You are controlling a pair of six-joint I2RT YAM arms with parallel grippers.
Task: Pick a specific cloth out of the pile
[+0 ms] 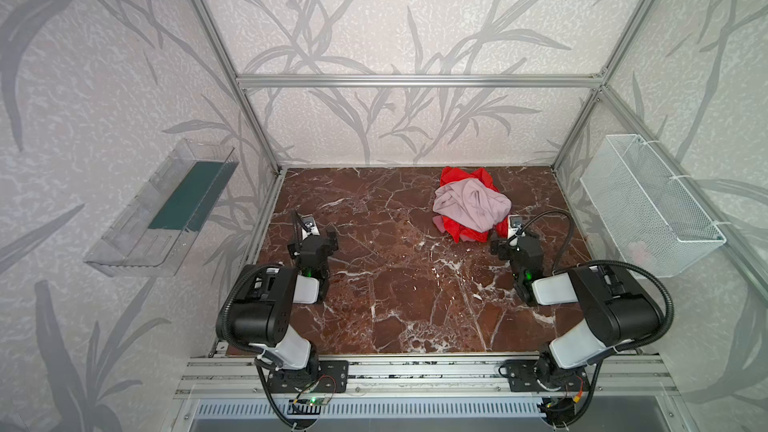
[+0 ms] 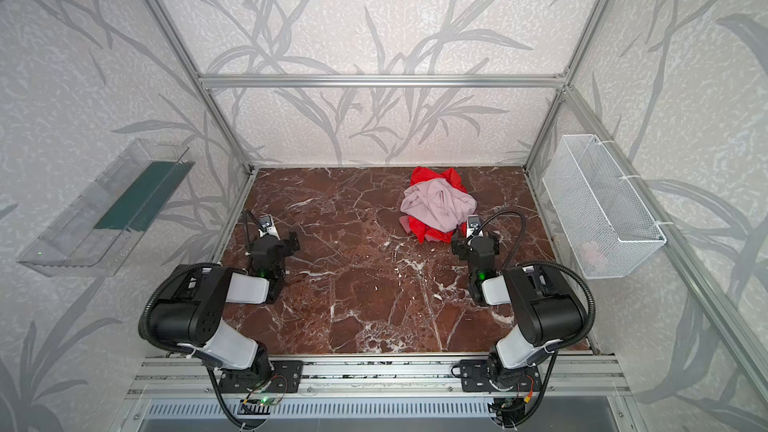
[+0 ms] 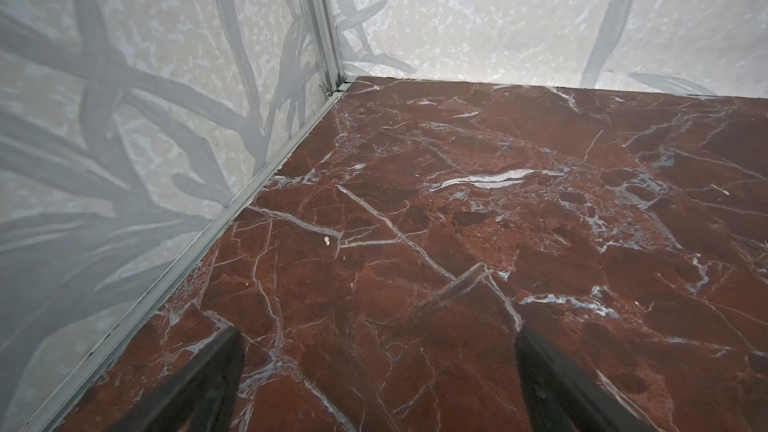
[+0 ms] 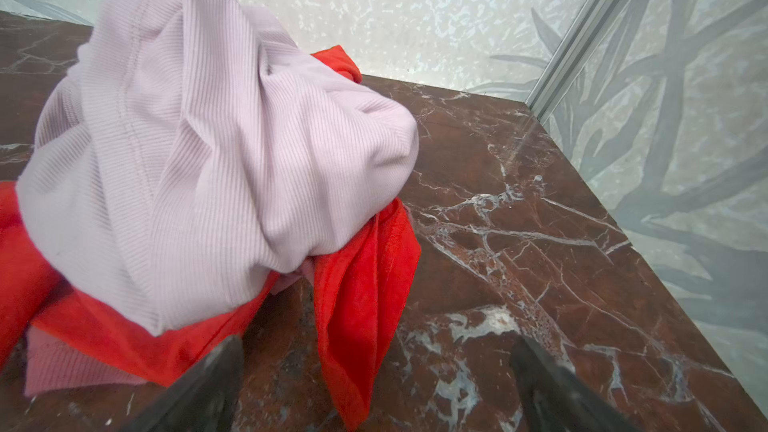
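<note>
The pile lies on the marble table towards the back right, a pale lilac-pink ribbed cloth heaped over a bright red cloth. Only an edge of the dusty rose cloth shows, poking out from under the red one at the pile's near left. My right gripper stands open just in front of the pile, and a red flap reaches into the gap between its fingers. My left gripper is open and empty over bare marble near the left wall.
A clear plastic tray with a green floor hangs on the left wall. A white wire basket hangs on the right wall. Aluminium frame posts stand at the back corners of the marble table.
</note>
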